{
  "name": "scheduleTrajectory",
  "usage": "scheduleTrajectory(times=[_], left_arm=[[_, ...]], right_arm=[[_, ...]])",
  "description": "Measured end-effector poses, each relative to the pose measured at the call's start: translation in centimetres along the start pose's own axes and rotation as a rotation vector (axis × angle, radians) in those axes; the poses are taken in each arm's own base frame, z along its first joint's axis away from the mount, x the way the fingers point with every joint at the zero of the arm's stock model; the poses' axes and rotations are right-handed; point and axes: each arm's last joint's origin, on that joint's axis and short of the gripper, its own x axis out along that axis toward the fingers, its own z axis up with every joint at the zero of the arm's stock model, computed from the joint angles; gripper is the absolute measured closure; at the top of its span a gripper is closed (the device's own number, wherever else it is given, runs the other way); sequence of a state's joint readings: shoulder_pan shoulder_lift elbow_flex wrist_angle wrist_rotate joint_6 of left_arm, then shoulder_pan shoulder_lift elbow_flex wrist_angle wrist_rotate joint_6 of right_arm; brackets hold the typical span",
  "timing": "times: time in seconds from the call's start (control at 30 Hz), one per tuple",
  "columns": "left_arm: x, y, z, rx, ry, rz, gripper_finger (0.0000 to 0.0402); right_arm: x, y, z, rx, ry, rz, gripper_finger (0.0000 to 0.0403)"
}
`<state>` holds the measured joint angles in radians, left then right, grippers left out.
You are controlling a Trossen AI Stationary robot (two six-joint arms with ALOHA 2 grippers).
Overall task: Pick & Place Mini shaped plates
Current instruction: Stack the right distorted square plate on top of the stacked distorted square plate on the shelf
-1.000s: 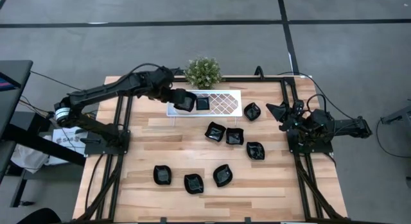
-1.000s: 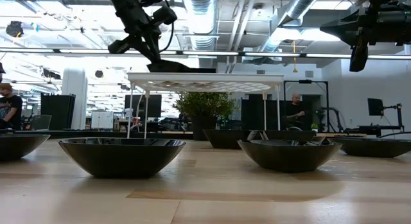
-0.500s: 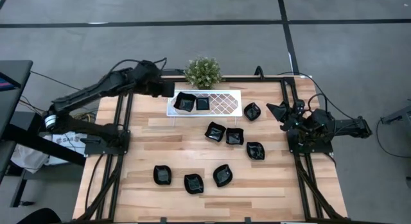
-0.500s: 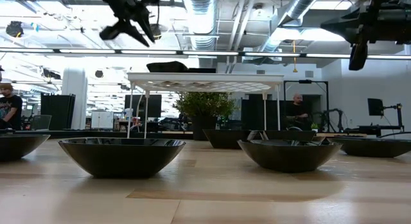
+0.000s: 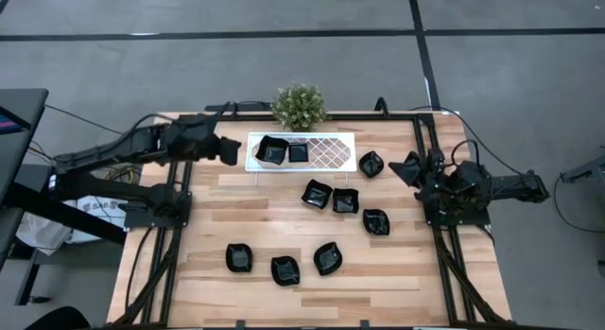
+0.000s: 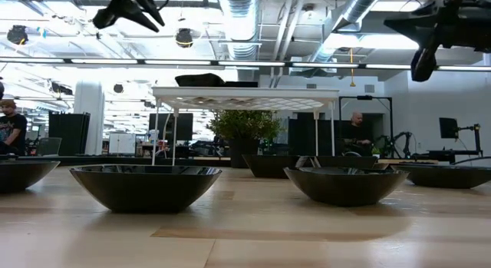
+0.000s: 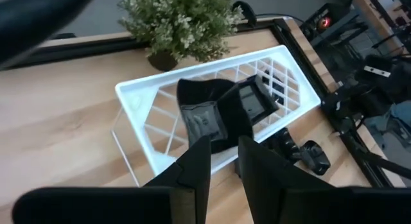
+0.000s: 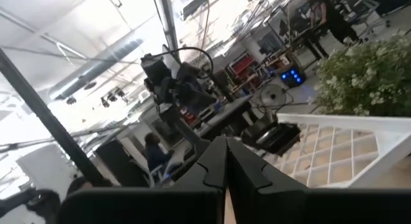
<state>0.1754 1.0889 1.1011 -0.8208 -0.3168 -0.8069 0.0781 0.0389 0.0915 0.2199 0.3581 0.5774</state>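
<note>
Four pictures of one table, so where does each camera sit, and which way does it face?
High view: above, looking straight down; both arms, white tray, black plates.
Low view: table height, looking level past a plate into the room; arms overhead.
Left wrist view: on the left arm, facing the tray; left claw in front.
Right wrist view: on the right arm, facing the room; right claw shut.
Shared: the tray and potted plant appear in all.
</note>
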Motion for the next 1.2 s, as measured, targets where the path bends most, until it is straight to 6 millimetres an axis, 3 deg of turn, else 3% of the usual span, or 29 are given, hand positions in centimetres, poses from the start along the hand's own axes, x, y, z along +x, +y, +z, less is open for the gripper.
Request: scheduleTrajectory(times=[0.2,0.43,0.73,0.87,1.03,1.2], left_arm=[[-0.5,1.0,-2.6,-0.017,-0.041,-0.002,0.0321],[-0.4,3.0,-4.5,-0.001,-0.060,0.020,0.0321],[-1.3,4.2,-5.2,0.060,-0.098,-0.024,0.0321],[-1.7,4.4,-5.0,0.121,-0.134,-0.016,0.0321],[-1.8,4.5,-4.9,0.190,-0.172,0.017,0.0321],[-1.8,4.5,-4.8,0.240,-0.179,0.021,0.0321]], right_arm=[[0.6,0.2,-0.6,0.002,0.084,-0.004,0.0403],[2.3,2.2,0.2,-0.031,0.193,-0.024,0.0403],[4.7,4.6,1.0,0.022,0.609,-0.405,0.0403],[6.4,5.2,0.0,0.107,0.737,-0.574,0.0403],[8.8,5.2,-3.0,0.204,0.891,-0.697,0.0403],[10.1,4.6,-5.3,0.170,0.964,-0.798,0.0403]])
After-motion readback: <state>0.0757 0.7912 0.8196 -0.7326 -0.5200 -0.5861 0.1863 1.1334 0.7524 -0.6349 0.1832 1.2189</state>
